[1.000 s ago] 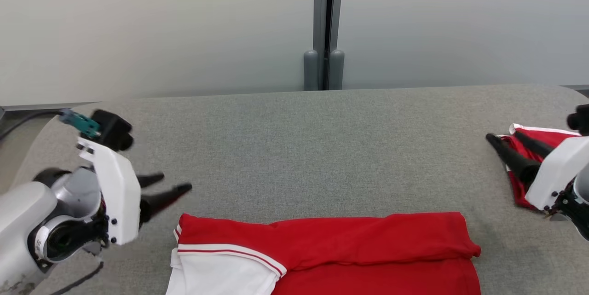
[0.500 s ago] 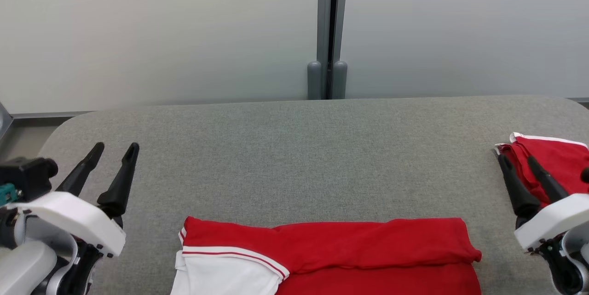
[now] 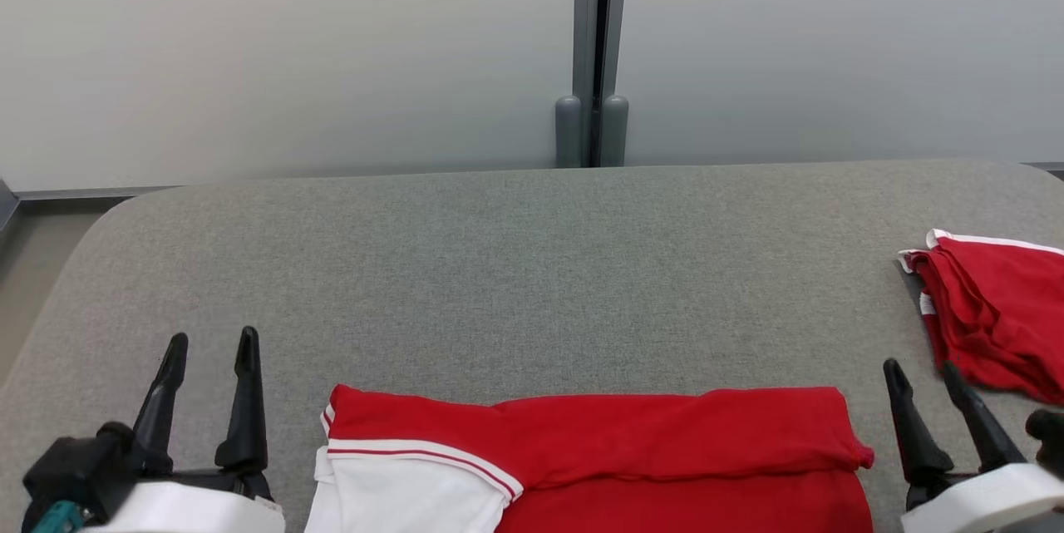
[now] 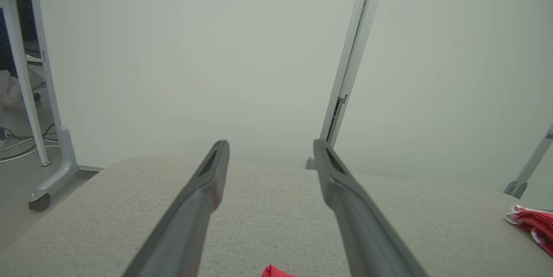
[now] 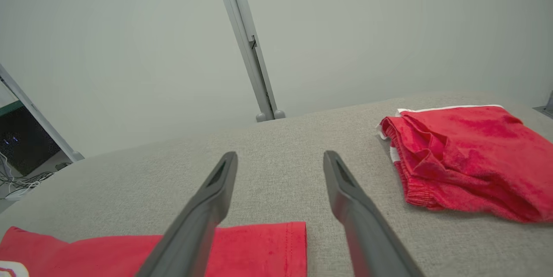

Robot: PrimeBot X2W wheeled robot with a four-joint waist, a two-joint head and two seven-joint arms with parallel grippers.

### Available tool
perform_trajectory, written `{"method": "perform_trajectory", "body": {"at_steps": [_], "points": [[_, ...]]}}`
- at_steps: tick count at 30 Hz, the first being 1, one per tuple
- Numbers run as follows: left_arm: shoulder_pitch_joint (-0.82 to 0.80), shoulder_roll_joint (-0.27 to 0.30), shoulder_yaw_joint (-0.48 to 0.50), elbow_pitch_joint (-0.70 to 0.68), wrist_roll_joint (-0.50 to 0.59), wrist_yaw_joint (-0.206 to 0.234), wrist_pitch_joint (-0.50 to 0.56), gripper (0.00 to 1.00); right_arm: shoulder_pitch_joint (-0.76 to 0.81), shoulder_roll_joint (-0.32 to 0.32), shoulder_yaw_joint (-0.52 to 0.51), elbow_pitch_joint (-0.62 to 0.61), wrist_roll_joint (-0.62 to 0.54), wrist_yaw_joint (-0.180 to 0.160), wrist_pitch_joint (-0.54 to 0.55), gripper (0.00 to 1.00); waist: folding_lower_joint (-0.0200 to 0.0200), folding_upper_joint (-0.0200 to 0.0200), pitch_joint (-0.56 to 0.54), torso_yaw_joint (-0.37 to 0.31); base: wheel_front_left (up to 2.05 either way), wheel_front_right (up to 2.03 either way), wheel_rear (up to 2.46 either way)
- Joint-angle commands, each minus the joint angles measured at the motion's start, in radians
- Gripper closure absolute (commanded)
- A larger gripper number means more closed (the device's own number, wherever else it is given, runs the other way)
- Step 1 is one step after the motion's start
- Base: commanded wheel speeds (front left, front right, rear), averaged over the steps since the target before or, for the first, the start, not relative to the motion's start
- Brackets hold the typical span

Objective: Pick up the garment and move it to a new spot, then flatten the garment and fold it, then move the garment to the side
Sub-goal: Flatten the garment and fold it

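The garment (image 3: 632, 450) is a red shirt with a white, red-striped sleeve, lying folded on the grey padded table (image 3: 532, 267) at the near edge. My left gripper (image 3: 212, 339) stands open just left of the shirt, touching nothing. My right gripper (image 3: 921, 368) stands open just right of the shirt's right end, also holding nothing. In the left wrist view the open left gripper (image 4: 271, 145) points across the table, with a red tip of the garment (image 4: 276, 272) below it. In the right wrist view the open right gripper (image 5: 281, 156) hovers over the garment's corner (image 5: 263, 246).
A second red piece of clothing with white trim (image 3: 993, 313) lies bunched at the table's right edge, also seen as the red pile (image 5: 462, 160). A grey partition with a vertical post (image 3: 592, 51) stands behind the table. A desk leg on a caster (image 4: 43, 138) stands off the left side.
The left gripper swung from pointing right to pointing forward and drew back to the lower left. The right gripper pulled back off the red pile at the right. The camera shifted slightly.
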Motion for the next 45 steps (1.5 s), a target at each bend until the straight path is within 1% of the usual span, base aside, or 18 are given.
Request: {"method": "perform_trajectory", "body": {"at_steps": [1, 4, 9, 14, 17, 18, 21, 26, 27, 35, 41, 43, 44, 45], "points": [[0.037, -0.049, 0.049, -0.010, 0.061, -0.025, -0.001, 0.00, 0.040, 0.023, -0.026, -0.007, -0.031, 0.000, -0.004, 0.00, 0.0000, -0.0001, 0.003, 0.001, 0.00, 0.00, 0.00], [0.079, -0.115, 0.095, -0.004, 0.147, -0.073, -0.001, 0.00, 0.075, 0.054, -0.040, -0.004, -0.059, 0.000, -0.004, 0.00, 0.0000, -0.0001, 0.007, 0.002, 0.00, 0.00, 0.00], [0.115, -0.189, 0.152, 0.029, 0.231, -0.147, -0.001, 0.00, 0.068, 0.073, -0.040, 0.021, -0.074, 0.000, -0.004, 0.00, 0.0000, -0.0001, 0.011, 0.003, 0.00, 0.00, 0.00], [0.114, -0.235, 0.190, 0.063, 0.267, -0.203, -0.001, 0.00, 0.045, 0.076, -0.044, 0.053, -0.083, 0.000, 0.025, 0.00, 0.0000, -0.0001, 0.009, 0.008, 0.00, 0.00, 0.00], [0.107, -0.255, 0.202, 0.079, 0.284, -0.227, -0.001, 0.00, 0.034, 0.088, -0.046, 0.094, -0.072, 0.000, 0.091, 0.00, 0.0000, -0.0001, 0.008, 0.012, 0.00, 0.00, 0.00], [0.107, -0.255, 0.202, 0.079, 0.284, -0.227, -0.001, 0.00, 0.034, 0.088, -0.046, 0.094, -0.072, 0.000, 0.091, 0.00, 0.0000, -0.0001, 0.008, 0.012, 0.00, 0.00, 0.00], [0.103, -0.268, 0.204, 0.095, 0.296, -0.245, -0.001, 0.00, 0.012, 0.104, -0.052, 0.149, -0.067, 0.000, 0.167, 0.00, 0.0000, -0.0001, 0.008, 0.017, 0.00, 0.00, 0.00], [0.095, -0.286, 0.204, 0.115, 0.310, -0.268, -0.001, 0.00, -0.015, 0.128, -0.056, 0.231, -0.069, 0.000, 0.248, 0.00, 0.0000, -0.0001, 0.009, 0.030, 0.00, 0.00, 0.00], [0.093, -0.291, 0.205, 0.120, 0.316, -0.275, -0.001, 0.00, -0.024, 0.139, -0.060, 0.265, -0.059, 0.000, 0.280, 0.00, 0.0000, -0.0001, 0.008, 0.036, 0.00, 0.00, 0.00], [0.092, -0.296, 0.211, 0.135, 0.326, -0.287, -0.001, 0.00, -0.046, 0.193, -0.094, 0.388, -0.051, 0.000, 0.370, 0.00, 0.0000, -0.0001, 0.006, 0.059, 0.00, 0.00, 0.00], [0.092, -0.296, 0.208, 0.143, 0.326, -0.289, -0.001, 0.00, -0.050, 0.235, -0.087, 0.413, -0.004, 0.001, 0.412, 0.00, 0.0000, -0.0001, 0.006, 0.066, 0.00, 0.00, 0.00], [0.088, -0.296, 0.206, 0.145, 0.326, -0.289, -0.001, 0.00, -0.052, 0.236, -0.075, 0.410, 0.010, 0.001, 0.417, 0.58, 0.0000, -0.0001, 0.006, 0.067, 0.00, 0.00, 0.00], [0.086, -0.296, 0.205, 0.146, 0.327, -0.289, -0.001, 0.00, -0.054, 0.237, -0.073, 0.404, 0.021, 0.001, 0.409, 0.76, 0.0000, -0.0001, 0.006, 0.068, 0.00, 0.00, 0.00], [0.085, -0.295, 0.205, 0.146, 0.327, -0.290, -0.001, 0.00, -0.055, 0.236, -0.071, 0.402, 0.026, 0.000, 0.403, 1.00, 0.0000, -0.0001, 0.005, 0.068, 0.00, 0.00, 0.00]]}}
